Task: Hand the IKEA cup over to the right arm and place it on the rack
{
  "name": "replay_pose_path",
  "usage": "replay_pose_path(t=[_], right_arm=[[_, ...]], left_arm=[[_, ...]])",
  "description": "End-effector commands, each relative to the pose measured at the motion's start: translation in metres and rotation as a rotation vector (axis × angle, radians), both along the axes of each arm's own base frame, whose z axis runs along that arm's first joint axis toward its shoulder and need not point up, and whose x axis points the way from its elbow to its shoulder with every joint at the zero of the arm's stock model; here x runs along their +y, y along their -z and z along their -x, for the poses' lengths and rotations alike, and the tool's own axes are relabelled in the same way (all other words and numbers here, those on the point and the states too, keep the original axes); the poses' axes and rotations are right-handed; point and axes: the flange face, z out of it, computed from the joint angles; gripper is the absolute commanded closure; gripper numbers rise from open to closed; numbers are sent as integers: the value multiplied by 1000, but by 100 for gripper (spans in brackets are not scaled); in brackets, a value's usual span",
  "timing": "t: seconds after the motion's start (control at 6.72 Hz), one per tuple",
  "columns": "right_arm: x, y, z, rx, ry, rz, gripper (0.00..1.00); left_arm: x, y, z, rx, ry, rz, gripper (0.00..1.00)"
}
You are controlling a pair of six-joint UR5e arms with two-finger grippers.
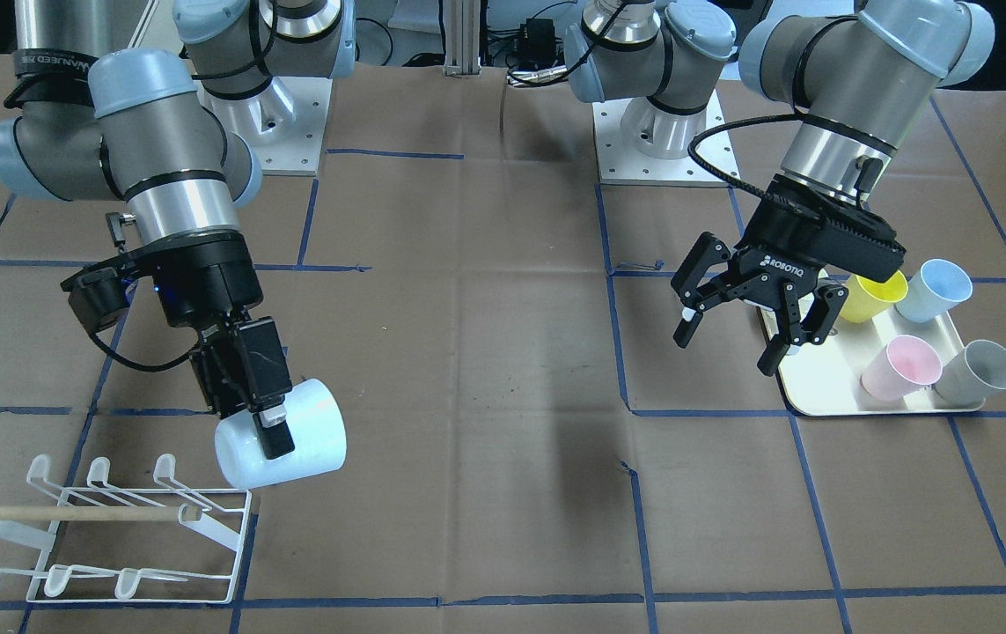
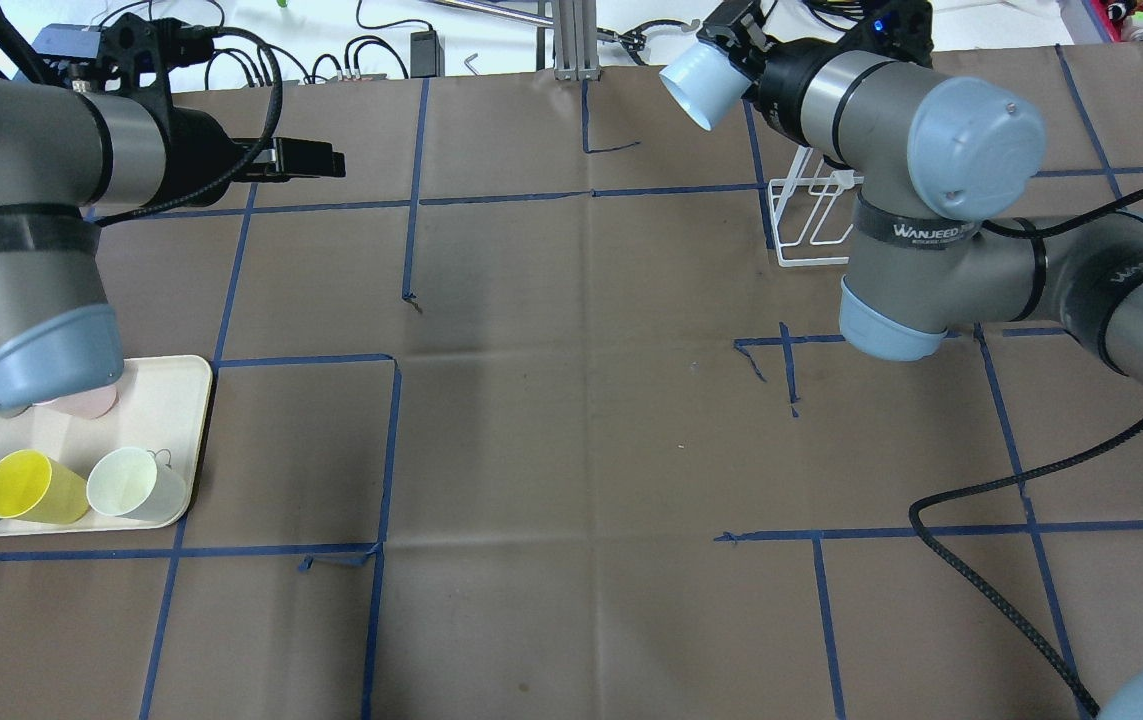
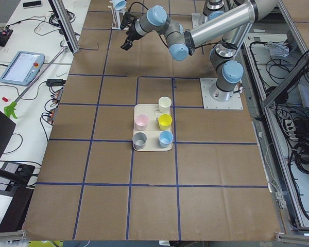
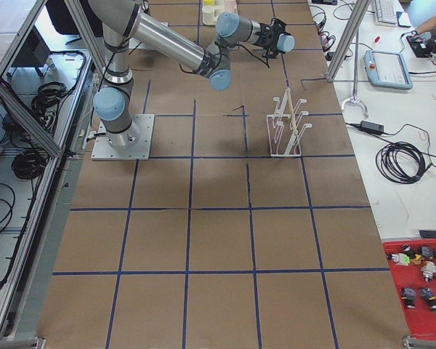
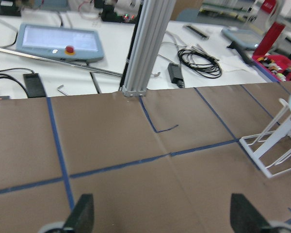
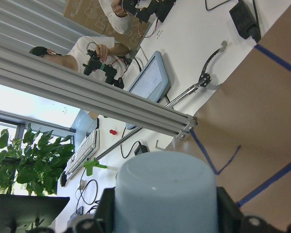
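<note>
1. The table (image 1: 485, 352), brown with blue tape lines, carries everything. The task's work is all in the lower left of the front view.
2. The right arm (image 1: 159, 176) comes down the left of the front view. It is much the nearer arm to the rack, so I judge the placing is its job alone.
3. The left arm (image 1: 846, 114) stands at the upper right of that view, well apart from the rack.
4. The rack (image 1: 115, 528) stands in the lower left corner. Its dowel runs across the frame and its hooked prongs rise in two rows.
5. The tray (image 1: 819, 401), at right, holds five other cups.
6. The cup (image 1: 309, 436), pale blue, hangs in the air just up and right of the rack's upper right corner. It lies nearly level with its long axis across the frame. The rounded closed end seems to point lower left, toward the rack, and the mouth toward the table's middle. I judge it must travel down and left, and turn so the mouth meets a prong.
7. The right gripper (image 1: 269, 423) is clamped on the cup's wall.
8. The left gripper (image 1: 727, 348) has its fingers spread and holds nothing, above the tray's near edge.
</note>
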Motion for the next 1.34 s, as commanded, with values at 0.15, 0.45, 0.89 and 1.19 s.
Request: replay_pose_path(t=[0.15, 0.45, 0.89, 1.19], right_arm=[[-31, 3, 53, 410, -49, 190, 89], [-39, 21, 79, 599, -74, 295, 89], [-58, 70, 112, 629, -24, 321, 88], [-62, 86, 124, 675, -39, 299, 87]], left_arm=[[24, -52, 33, -182, -110, -530, 1], [34, -55, 35, -207, -142, -612, 1], [38, -62, 35, -210, -141, -594, 1], [42, -65, 35, -211, -135, -580, 1]])
